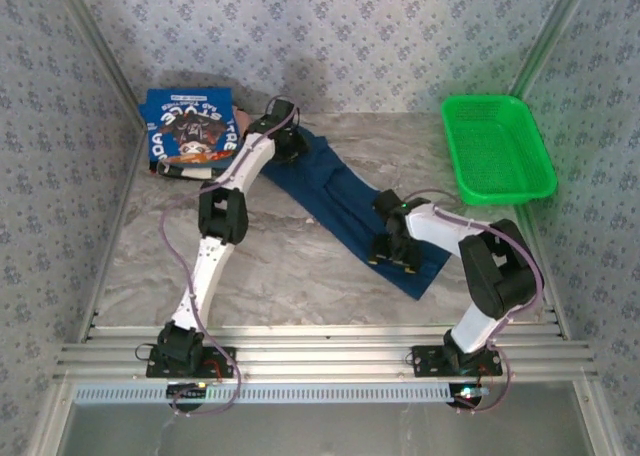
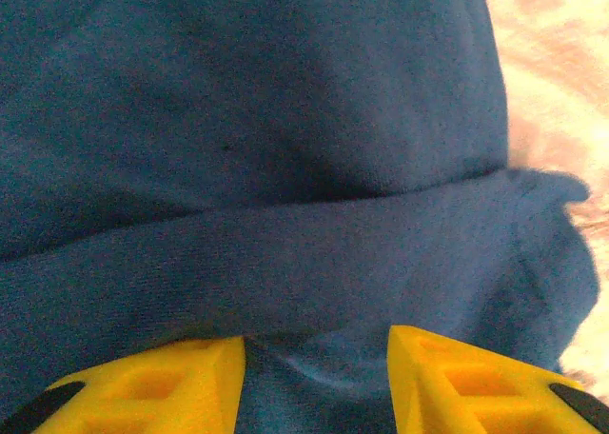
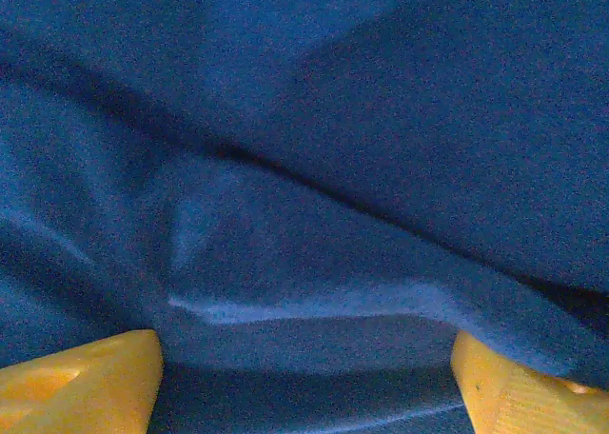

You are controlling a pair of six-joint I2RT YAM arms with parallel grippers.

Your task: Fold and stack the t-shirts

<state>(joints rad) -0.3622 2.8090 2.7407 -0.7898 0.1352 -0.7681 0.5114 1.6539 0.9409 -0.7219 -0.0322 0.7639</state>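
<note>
Both ends of the diagonal navy shirt [image 1: 340,201] covered: left end effector [image 2: 316,344] upper-left, narrow, grip unclear; right end effector [image 3: 304,358] lower-right, wide.

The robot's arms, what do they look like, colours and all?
Both the left arm and right arm have white tube-like segments joined by chunky black joints, with thin purplish cables looping alongside. The fingers are bright yellow wedge-shaped plastic with black trim.

You worked in a lab test cell: patterned panel walls [image 1: 350,36] boxed a marble-look table [image 1: 300,266] edged with aluminium rails [image 1: 320,346]
</note>
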